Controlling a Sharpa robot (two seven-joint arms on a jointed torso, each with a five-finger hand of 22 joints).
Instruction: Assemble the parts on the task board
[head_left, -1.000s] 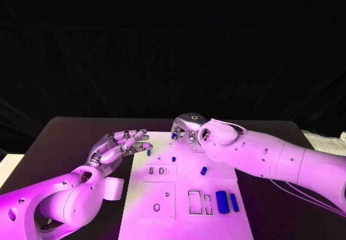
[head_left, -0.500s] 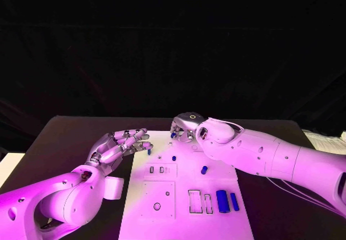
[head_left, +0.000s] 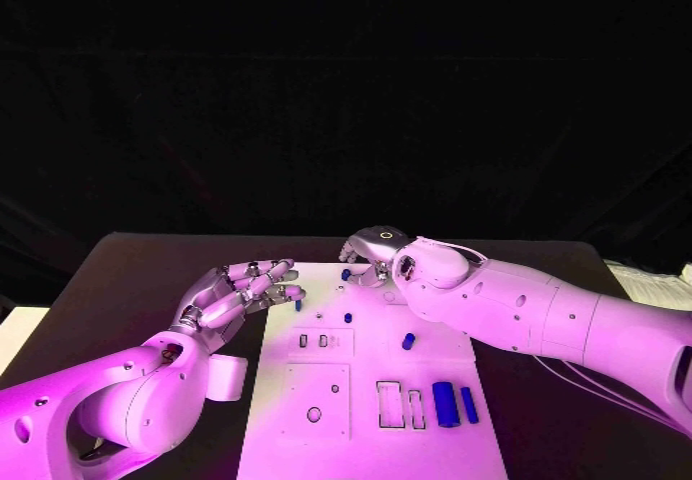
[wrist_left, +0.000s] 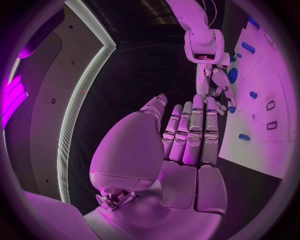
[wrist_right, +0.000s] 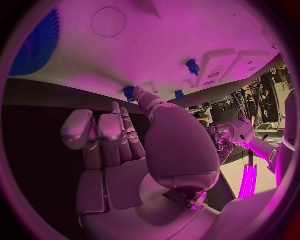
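The white task board (head_left: 361, 400) lies in the middle of the black table. My right hand (head_left: 372, 258) hovers over the board's far edge, its thumb touching a small blue part (head_left: 346, 272) (wrist_right: 129, 92) that touches the board. A blue gear (wrist_right: 34, 42) (wrist_left: 232, 75) lies on the board beside that hand. My left hand (head_left: 245, 290) is stretched flat at the board's far left corner, holding nothing. A blue part (head_left: 299, 305) lies just off its fingertips. More blue parts (head_left: 348, 318) (head_left: 408, 341) stand mid-board.
Two long blue parts (head_left: 444, 403) (head_left: 469, 404) lie near the board's right front, beside empty rectangular slots (head_left: 389, 404). The small white block (head_left: 228, 378) left of the board is part of my left arm.
My right hand has shifted slightly over the far edge, and the small blue part at its thumb sits a touch lower. The left hand has not moved.
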